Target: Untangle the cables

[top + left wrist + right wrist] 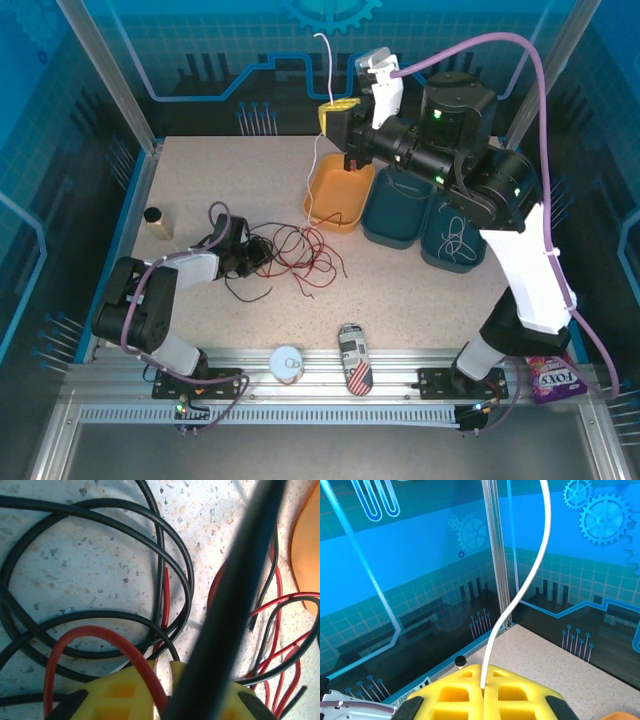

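Right gripper (340,120): lifted high over the table, yellow fingers (455,695) pressed fully together on the white cable (512,605). Above the grip, a free end curving upward. Below the grip, hanging down past the left edge of the orange bin (330,222) directly under this gripper. Just beside that bin, under the right forearm, two dark teal bins (385,235), and coiled in the nearer one another thin white strand (458,245).

Left gripper (255,257): down at the table surface, in the middle of the tangle. Fingers (120,690) almost together, with the red cable (100,631) lying in the narrow seam between them. Around the fingertips, black cables (100,525) in wide overlapping loops. Beyond them, more red strands crossing black ones, all lying on the speckled table (75,575). Across the left wrist view, one blurred dark strand very near the lens — cannot tell where it ends.

On the near side of the left gripper, toward the arm bases: a small white round container (287,362) and a can (353,358) lying on its side, stars and stripes on it, its print too small to read. To the left of the left gripper, a small bottle with a black cap (155,222). Beside the right arm's base, a purple packet (555,380) — "FOX'S" readable on it.
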